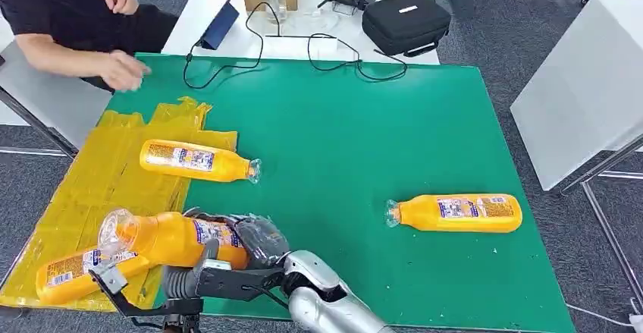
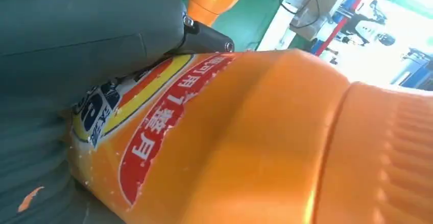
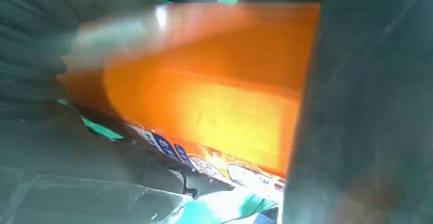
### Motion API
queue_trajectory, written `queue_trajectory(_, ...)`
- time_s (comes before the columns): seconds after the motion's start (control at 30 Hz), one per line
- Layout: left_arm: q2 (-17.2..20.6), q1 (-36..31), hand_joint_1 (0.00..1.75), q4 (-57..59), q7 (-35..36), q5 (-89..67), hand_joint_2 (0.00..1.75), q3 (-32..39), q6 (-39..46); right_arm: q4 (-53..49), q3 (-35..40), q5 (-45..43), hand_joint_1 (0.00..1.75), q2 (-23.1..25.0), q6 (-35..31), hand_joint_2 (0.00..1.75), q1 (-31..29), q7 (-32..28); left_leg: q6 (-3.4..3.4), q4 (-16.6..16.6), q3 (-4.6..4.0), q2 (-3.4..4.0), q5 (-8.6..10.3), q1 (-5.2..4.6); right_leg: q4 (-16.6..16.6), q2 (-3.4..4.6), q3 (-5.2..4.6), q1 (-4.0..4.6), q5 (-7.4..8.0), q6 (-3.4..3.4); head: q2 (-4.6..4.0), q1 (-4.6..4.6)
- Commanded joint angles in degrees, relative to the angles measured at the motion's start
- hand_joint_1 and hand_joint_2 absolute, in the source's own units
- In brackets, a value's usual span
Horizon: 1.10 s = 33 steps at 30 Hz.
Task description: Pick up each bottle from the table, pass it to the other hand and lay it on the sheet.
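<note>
a: where is the bottle the robot has?
b: the held bottle (image 1: 170,240) is low in the head view, over the edge of the yellow sheet (image 1: 98,181). it lies on its side with the clear neck pointing away from the robot's arm.
a: which hand has it?
b: both. the right hand (image 1: 254,243) wraps the thick end, fingers clamped on it. the left hand (image 1: 186,280) comes up from under, and in the left wrist view its thumb (image 2: 76,40) presses on the label of the held bottle (image 2: 245,142). the right wrist view is blurry, but orange fills the space between the grey parts.
a: any more bottles?
b: yes. one near bottle (image 1: 79,272) lies on the sheet at the front corner. a far bottle (image 1: 199,161) lies half on the sheet, its neck on the green surface (image 1: 356,143). a lone bottle (image 1: 459,213) lies on the green, well apart from the sheet.
a: anyone there?
b: a person's hand (image 1: 125,71) is at the far corner.
</note>
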Motion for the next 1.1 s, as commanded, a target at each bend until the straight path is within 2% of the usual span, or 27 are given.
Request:
queue_trajectory(0.03, -1.0, -4.4, 1.75, -4.1, -1.3, -2.7, 1.75, -0.3, 0.7, -2.0, 0.2, 0.1, 1.75, -4.1, -0.8, 1.75, 4.9, 1.3, -0.07, 0.0, 0.18, -0.42, -0.02, 0.07, -0.1, -0.46, 0.32, 0.09, -0.12, -0.08, 0.0, 0.0)
queue_trajectory(0.07, -1.1, -4.2, 1.75, -4.6, -2.0, -4.3, 1.75, 0.0, 1.5, -3.9, -1.3, 0.1, 1.75, -4.9, -2.1, 1.75, 5.7, 1.6, -0.1, 0.0, 0.26, -0.49, -0.05, 0.1, -0.1, -0.54, 0.42, 0.11, -0.17, -0.11, 0.0, -0.02)
queue_trajectory(0.1, -1.1, -4.0, 1.75, -5.4, -2.5, -6.7, 1.75, 0.5, 2.7, -7.8, -3.4, 0.4, 0.33, -6.4, -3.5, 1.75, 7.1, 1.8, -0.13, 0.0, 0.38, -0.57, -0.12, 0.12, 0.0, -0.63, 0.57, 0.13, -0.25, -0.14, 0.0, 0.0)
queue_trajectory(0.13, -1.1, -3.9, 1.75, -5.8, -2.6, -7.3, 1.75, 0.8, 2.9, -10.3, -4.4, 0.6, 0.0, -7.5, -3.5, 1.75, 7.9, 2.0, -0.07, 0.0, 0.18, -0.48, -0.02, 0.09, -0.1, -0.52, 0.35, 0.1, -0.13, -0.09, 0.0, -0.02)
queue_trajectory(0.17, -1.2, -3.5, 1.75, -6.5, -3.9, -13.3, 1.75, 1.5, 6.6, -14.7, -7.0, 1.5, 0.0, -8.0, -5.8, 1.75, 10.6, 2.1, -0.09, 0.0, 0.27, -0.61, -0.06, 0.11, -0.1, -0.66, 0.48, 0.13, -0.2, -0.11, 0.0, 0.0)
queue_trajectory(0.2, -1.1, -3.2, 1.75, -6.9, -4.1, -14.2, 1.75, 2.0, 7.1, -18.8, -8.0, 3.0, 0.0, -8.9, -4.9, 0.0, 12.4, 3.3, -0.06, 0.0, 0.13, -0.46, -0.02, 0.09, -0.1, -0.49, 0.29, 0.11, -0.12, -0.07, 0.0, -0.02)
queue_trajectory(0.23, -1.3, -2.6, 1.75, -7.5, -4.9, -19.7, 1.75, 3.5, 10.4, -25.7, -10.8, 4.3, 0.0, -10.9, -5.6, 0.0, 15.1, 3.7, -0.09, 0.0, 0.26, -0.58, -0.09, 0.1, -0.1, -0.63, 0.45, 0.12, -0.22, -0.1, 0.0, -0.02)
queue_trajectory(0.27, -1.4, -2.3, 1.75, -7.8, -5.4, -23.0, 1.75, 4.9, 11.9, -29.6, -12.6, 5.6, 0.0, -11.9, -5.5, 0.0, 16.7, 3.9, -0.04, 0.0, 0.05, -0.39, 0.01, 0.06, -0.1, -0.4, 0.22, 0.07, -0.08, -0.05, 0.0, 0.0)
queue_trajectory(0.3, -1.5, -2.0, 1.75, -8.1, -5.9, -27.0, 1.75, 6.7, 14.3, -35.2, -14.9, 6.0, 0.0, -13.8, -5.5, 0.0, 18.7, 3.2, -0.12, 0.1, 0.4, -0.67, -0.2, 0.13, 0.0, -0.72, 0.66, 0.16, -0.33, -0.14, 0.0, -0.02)
queue_trajectory(0.37, -1.3, -2.1, 1.75, -7.9, -5.9, -31.3, 1.75, 8.8, 15.7, -40.4, -17.5, 7.1, 0.0, -15.1, -4.5, 0.0, 20.8, 3.4, -0.08, 0.1, 0.19, -0.56, -0.15, 0.08, 0.0, -0.55, 0.45, 0.1, -0.25, -0.1, 0.0, 0.02)
queue_trajectory(0.47, -1.2, -2.1, 1.75, -7.6, -5.8, -32.3, 1.75, 9.6, 15.5, -41.4, -18.4, 7.5, 0.0, -15.0, -4.1, 0.0, 21.5, 3.3, -0.07, 0.0, 0.11, -0.43, -0.16, 0.02, 0.0, -0.37, 0.34, 0.03, -0.16, -0.09, 0.0, -0.02)
queue_trajectory(0.57, 1.1, -3.1, 1.75, -4.7, -6.8, -42.8, 1.75, 11.1, 23.7, -46.5, -22.2, 9.3, 0.0, -15.6, -5.9, 0.0, 25.3, 2.8, -0.11, 0.0, 0.22, -0.6, -0.17, 0.02, 0.0, -0.53, 0.46, 0.04, -0.23, -0.13, 0.0, 0.0)
queue_trajectory(0.6, 1.6, -3.5, 1.75, -3.8, -6.8, -42.8, 1.75, 11.3, 23.9, -47.7, -22.6, 9.5, 0.0, -16.1, -5.7, 0.0, 25.9, 2.7, -0.05, 0.0, 0.01, -0.43, -0.06, -0.01, 0.0, -0.32, 0.2, 0.0, -0.09, -0.07, 0.0, 0.0)
queue_trajectory(0.67, 3.8, -5.0, 1.75, -0.6, -8.4, -53.1, 1.75, 10.8, 33.8, -51.2, -25.2, 9.7, 0.0, -16.7, -5.6, 0.0, 28.4, 2.5, -0.1, 0.0, 0.19, -0.56, -0.12, 0.0, 0.0, -0.47, 0.38, 0.02, -0.19, -0.12, 0.0, -0.02)
queue_trajectory(0.77, 4.5, -6.0, 1.75, 1.6, -8.5, -55.0, 1.75, 9.9, 36.4, -52.4, -26.2, 9.8, 0.0, -17.1, -5.4, 0.0, 29.3, 1.8, -0.09, -0.1, 0.25, -0.7, -0.09, 0.0, -0.1, -0.6, 0.47, 0.02, -0.2, -0.11, 0.0, 0.0)
queue_trajectory(0.83, 5.5, -6.8, 1.75, 3.5, -8.4, -60.4, 1.75, 8.3, 40.7, -53.3, -26.8, 9.9, 0.0, -17.1, -5.9, 0.0, 30.0, 1.9, -0.06, -0.1, 0.12, -0.47, -0.05, -0.02, -0.1, -0.35, 0.3, -0.01, -0.1, -0.07, 0.0, -0.02)
queue_trajectory(0.87, 5.8, -7.4, 1.75, 5.0, -8.6, -64.9, 1.75, 7.6, 45.4, -54.0, -27.2, 10.0, 0.0, -17.5, -6.2, 0.0, 30.4, 1.7, -0.13, 0.0, 0.37, -0.54, -0.19, 0.03, 0.0, -0.46, 0.57, 0.05, -0.24, -0.15, 0.0, 0.0)
queue_trajectory(0.9, 6.0, -7.5, 1.75, 5.3, -8.6, -65.6, 1.75, 7.0, 46.2, -54.3, -27.3, 9.9, 0.0, -17.6, -6.2, 0.0, 30.5, 1.6, -0.06, -0.1, 0.12, -0.5, -0.06, -0.02, -0.1, -0.32, 0.3, -0.01, -0.09, -0.06, 0.0, -0.02)
queue_trajectory(1.1, 6.1, -8.1, 1.75, 6.6, -5.0, -78.9, 1.75, 4.4, 52.5, -54.9, -28.1, 9.4, 0.0, -18.0, -6.0, 0.0, 30.8, 1.2, -0.09, 0.0, 0.26, -0.56, -0.13, 0.02, 0.0, -0.41, 0.46, 0.03, -0.17, -0.11, 0.0, 0.0)
